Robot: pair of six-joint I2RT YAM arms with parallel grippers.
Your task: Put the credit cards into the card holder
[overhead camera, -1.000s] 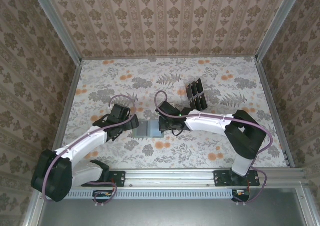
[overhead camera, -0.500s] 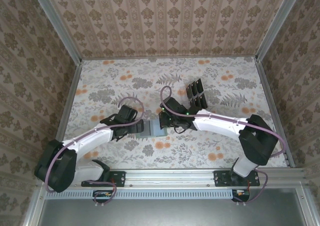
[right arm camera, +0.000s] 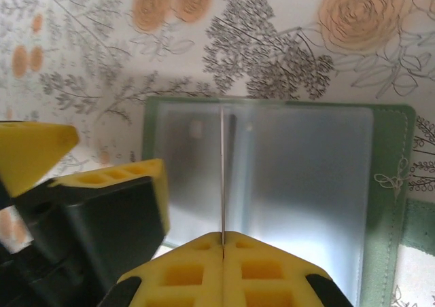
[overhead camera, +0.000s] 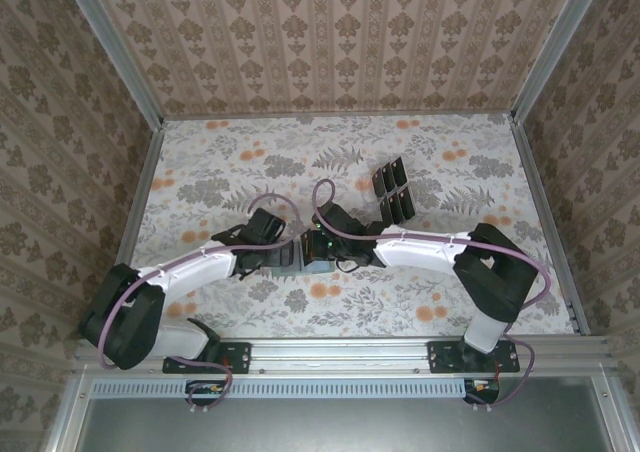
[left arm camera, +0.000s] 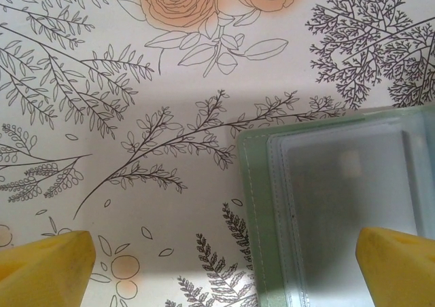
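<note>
The card holder (right arm camera: 299, 185) lies open on the floral table, green-edged with grey clear pockets; it also shows between the two grippers (overhead camera: 296, 263) and at the right of the left wrist view (left arm camera: 340, 205). My right gripper (right arm camera: 223, 236) is shut on a thin credit card (right arm camera: 222, 171), seen edge-on and standing over the holder's left pocket. My left gripper (left arm camera: 221, 263) is open wide, straddling the holder's left edge. Its yellow fingers (right arm camera: 129, 181) stand close beside the held card. Several more black credit cards (overhead camera: 393, 190) lie in a group further back, to the right.
Both arms (overhead camera: 420, 247) meet at the middle of the table. Patterned walls and metal rails (overhead camera: 140, 202) close in the table on three sides. Open tabletop (overhead camera: 230, 162) lies at the back left.
My left gripper has moved right, up to the card holder's left edge. My right gripper has shifted slightly left over the holder, still shut on the card.
</note>
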